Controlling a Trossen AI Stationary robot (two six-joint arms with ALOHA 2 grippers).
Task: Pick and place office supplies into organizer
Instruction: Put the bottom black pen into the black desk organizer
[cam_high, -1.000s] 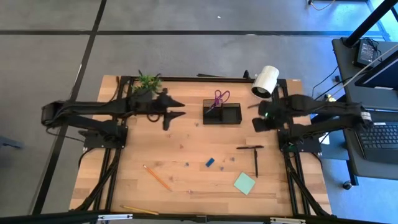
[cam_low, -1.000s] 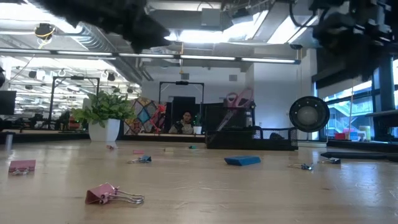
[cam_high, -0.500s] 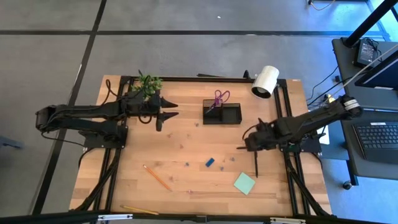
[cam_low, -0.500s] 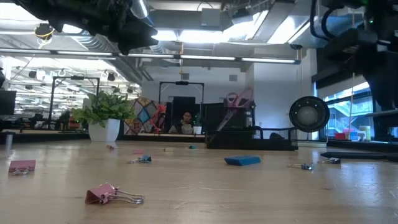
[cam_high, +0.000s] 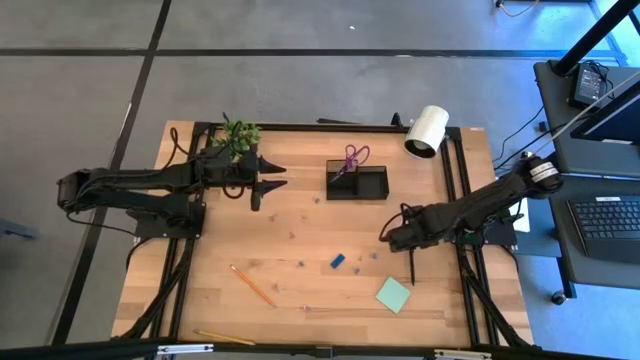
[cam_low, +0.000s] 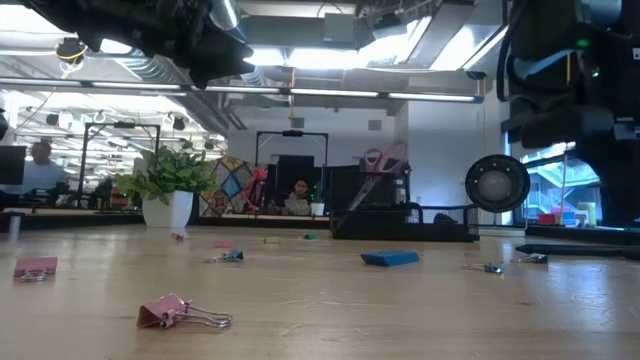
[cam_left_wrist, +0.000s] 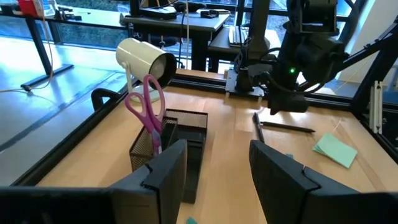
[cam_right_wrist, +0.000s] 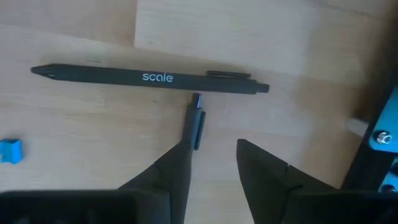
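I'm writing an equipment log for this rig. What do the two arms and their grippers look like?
Both arms are dark, slim and jointed. The left gripper has two broad, flat black fingers with angular edges. The right gripper has the same dark finger shape; a blue part with a screw sits beside it, and a small green light glows on its wrist.

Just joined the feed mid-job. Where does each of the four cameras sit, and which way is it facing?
High: above, facing straight down on the table; both arms show.
Low: at tabletop height, facing level across a pink binder clip; arms overhang.
Left wrist: past the open left gripper toward the organizer.
Right wrist: facing down past the open right gripper onto two black pens.
Shared: left wrist and high both show the scissors.
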